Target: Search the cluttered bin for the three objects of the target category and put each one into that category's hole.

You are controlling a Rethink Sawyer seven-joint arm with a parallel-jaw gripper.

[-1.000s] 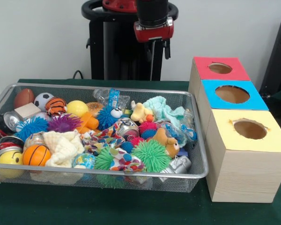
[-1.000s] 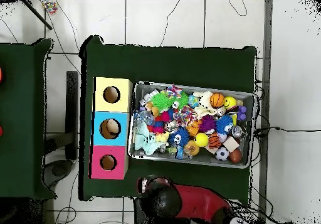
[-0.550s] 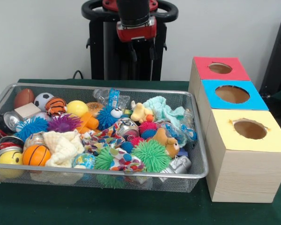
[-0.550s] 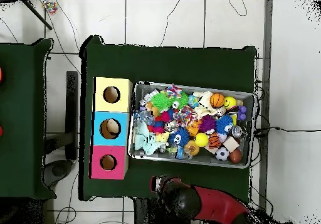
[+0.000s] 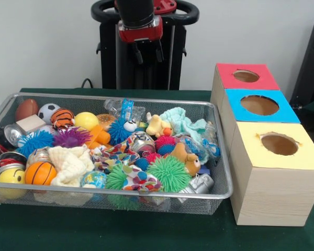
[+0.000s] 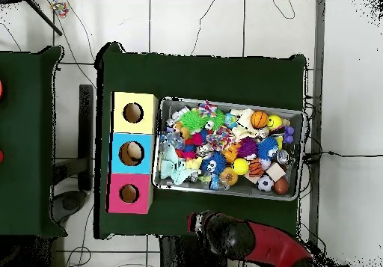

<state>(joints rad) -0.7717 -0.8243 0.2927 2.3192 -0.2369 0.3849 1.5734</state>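
A wire mesh bin [image 5: 220, 194] [image 6: 299, 116] holds a heap of toys: an orange basketball [image 5: 41, 173], a yellow ball [image 5: 86, 121], green spiky balls [image 5: 169, 173], a blue spiky ball [image 5: 118, 130], crushed cans [image 5: 141, 141] and a small plush animal [image 5: 186, 158]. To the right stand three boxes with round holes in their tops: red [image 5: 246, 76] [image 6: 129, 194], blue [image 5: 259, 105] [image 6: 132, 153] and yellow [image 5: 279, 144] [image 6: 133, 113]. My gripper [image 5: 147, 53] [image 6: 200, 223] hangs high behind the bin's far rim, open and holding nothing.
A soccer ball [image 5: 48, 111], a brown football [image 5: 26, 109], a wooden block [image 5: 30, 124] and a light cloth [image 5: 70, 163] fill the bin's left side. A teal cloth [image 5: 183, 122] lies at the back right. Green cloth covers the table [image 5: 162, 230].
My gripper has moved left along the back of the bin in the front view, rightward in the overhead view, staying high and empty. The bin's contents have not shifted.
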